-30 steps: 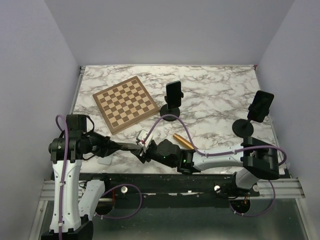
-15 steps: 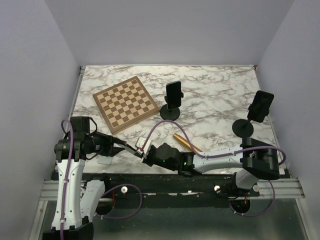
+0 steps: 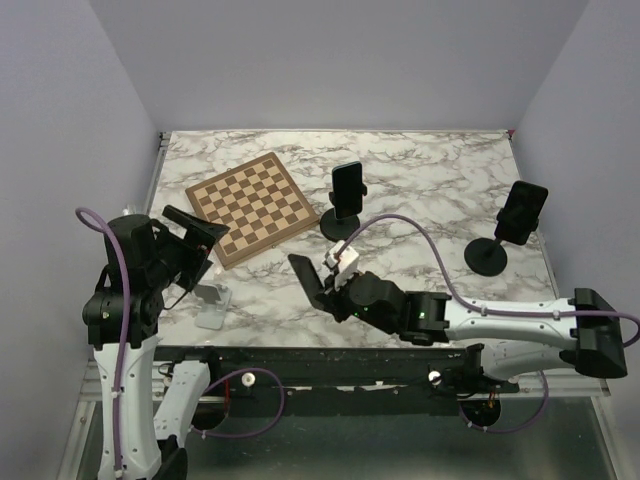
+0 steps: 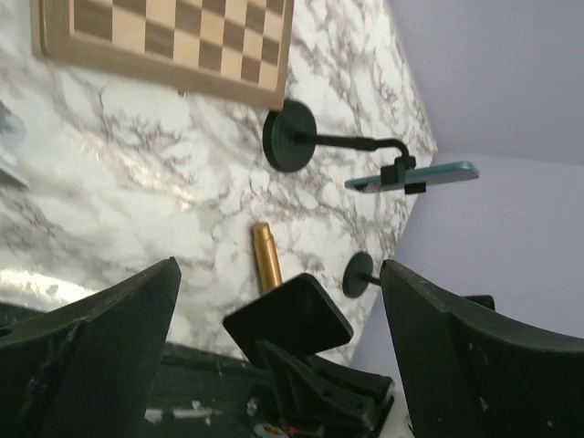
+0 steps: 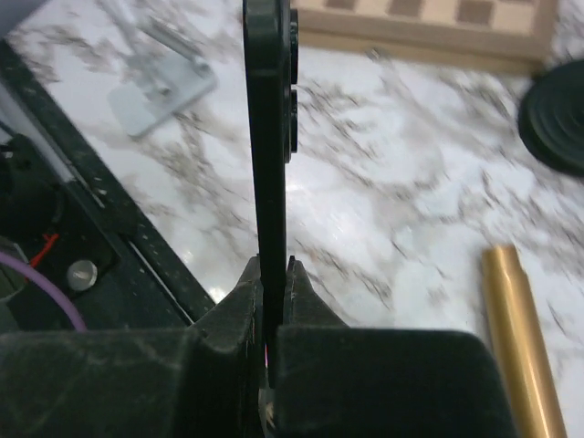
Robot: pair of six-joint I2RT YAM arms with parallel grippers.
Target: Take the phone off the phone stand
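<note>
Black and slim, the phone (image 3: 305, 283) is off the silver stand (image 3: 211, 306) and held in the right jaws above the table (image 3: 430, 190), close to the front edge. The right wrist view shows it edge-on, rising straight up from the jaws, which pinch its lower end from both sides. From above, the right arm (image 3: 500, 322) reaches in from the right along the near edge, and a purple cable (image 3: 400, 222) loops over it.

The stand sits on the marble left of the phone, apart from it and near the front-left corner.

The left jaws are spread wide and hold nothing. They hang above the left side of the table, near the chessboard's (image 3: 255, 207) near-left edge. The left wrist view looks between the two fingers at the phone, with a gold tube (image 4: 266, 257) lying on the marble just beyond it. In the right wrist view, that tube lies to the right of the phone.

Two black pole stands are further back. The centre stand (image 3: 341, 222) is just beside the chessboard's right corner and carries a handset (image 3: 347, 186). The right stand (image 3: 487, 255) is near the right edge and carries a second handset (image 3: 524, 212).
</note>
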